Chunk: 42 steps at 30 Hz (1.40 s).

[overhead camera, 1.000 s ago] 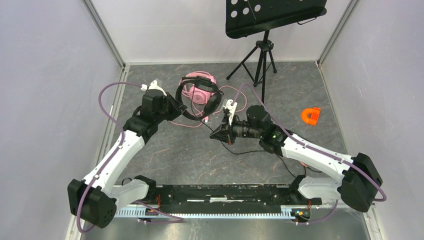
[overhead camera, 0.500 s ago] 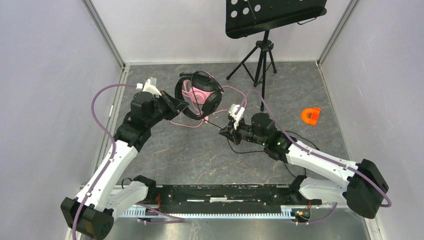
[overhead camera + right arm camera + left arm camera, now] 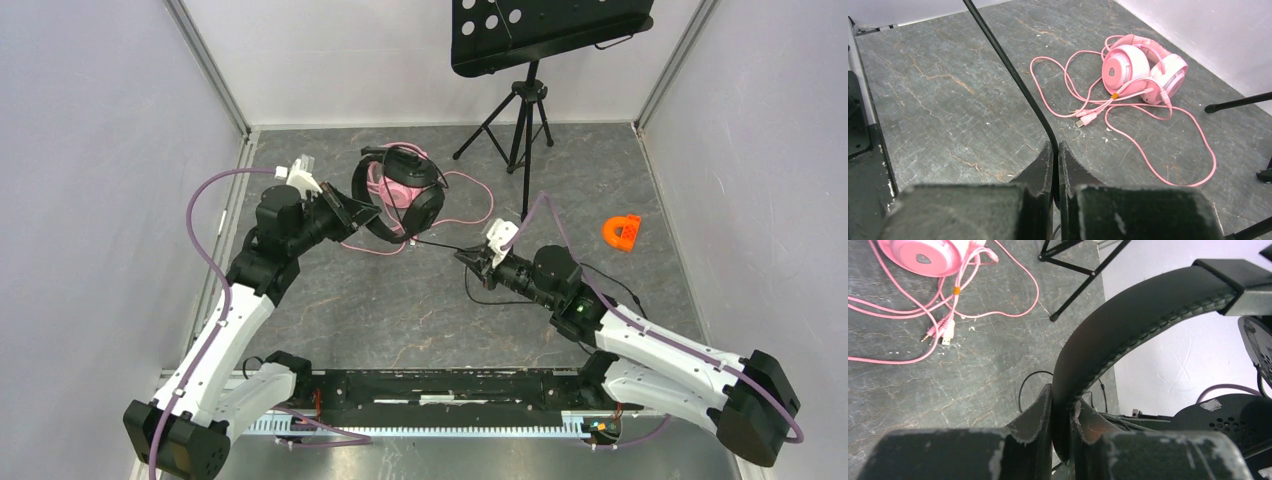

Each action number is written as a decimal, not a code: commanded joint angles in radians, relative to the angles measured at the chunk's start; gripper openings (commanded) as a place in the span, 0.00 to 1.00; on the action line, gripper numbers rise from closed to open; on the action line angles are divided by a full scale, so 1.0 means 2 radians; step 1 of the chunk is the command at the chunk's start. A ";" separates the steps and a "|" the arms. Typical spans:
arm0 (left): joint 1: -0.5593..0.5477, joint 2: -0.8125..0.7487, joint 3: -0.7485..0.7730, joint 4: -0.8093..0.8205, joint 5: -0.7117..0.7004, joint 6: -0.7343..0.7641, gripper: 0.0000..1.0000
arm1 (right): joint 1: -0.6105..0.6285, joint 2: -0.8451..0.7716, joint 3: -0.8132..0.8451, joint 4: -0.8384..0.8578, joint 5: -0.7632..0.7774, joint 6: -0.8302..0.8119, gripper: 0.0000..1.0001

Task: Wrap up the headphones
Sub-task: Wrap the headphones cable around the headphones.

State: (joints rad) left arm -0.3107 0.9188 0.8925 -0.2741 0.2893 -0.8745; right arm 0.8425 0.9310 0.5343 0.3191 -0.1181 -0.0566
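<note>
The black headphones (image 3: pixel 400 190) hang in the air at the back centre, held by their headband (image 3: pixel 1128 315), on which my left gripper (image 3: pixel 350 213) (image 3: pixel 1063 400) is shut. Their thin black cable (image 3: pixel 440 245) (image 3: pixel 1008 65) runs taut to my right gripper (image 3: pixel 470 258) (image 3: pixel 1055 147), which is shut on it. The pink headphones (image 3: pixel 1140 67) (image 3: pixel 923 252) lie on the floor beneath and behind the black headset, which partly hides them in the top view. Their pink cable (image 3: pixel 470 200) (image 3: pixel 1148 155) is spread in loose loops around them.
A black music stand on a tripod (image 3: pixel 525 110) stands at the back right of centre. A small orange plastic piece (image 3: pixel 621 232) lies at the right. Slack black cable (image 3: pixel 480 295) loops on the floor under my right arm. Walls close in both sides.
My right gripper has drawn back to the right, pulling the black cable taut. My left arm has raised the black headset slightly.
</note>
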 commanded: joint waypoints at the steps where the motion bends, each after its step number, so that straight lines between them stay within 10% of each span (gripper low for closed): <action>1: 0.002 -0.012 -0.009 0.072 0.065 -0.023 0.02 | 0.000 -0.013 -0.019 0.047 0.017 -0.023 0.00; 13: 0.002 -0.007 -0.018 0.078 0.166 -0.020 0.02 | 0.000 -0.030 -0.046 0.124 0.105 -0.084 0.00; 24: 0.002 -0.022 0.024 -0.029 0.178 0.024 0.02 | 0.000 0.020 -0.117 0.305 -0.023 -0.169 0.09; 37: 0.002 -0.029 0.024 -0.031 0.179 0.044 0.02 | 0.005 0.031 -0.139 0.383 -0.041 -0.093 0.00; 42: 0.002 -0.020 0.065 -0.108 0.076 0.110 0.02 | 0.005 -0.061 -0.161 0.344 0.022 -0.051 0.00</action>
State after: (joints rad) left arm -0.3107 0.8780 0.9066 -0.4038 0.5808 -0.7891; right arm 0.8494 0.9562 0.2481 1.0107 -0.1909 -0.2535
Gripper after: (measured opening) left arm 0.184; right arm 0.015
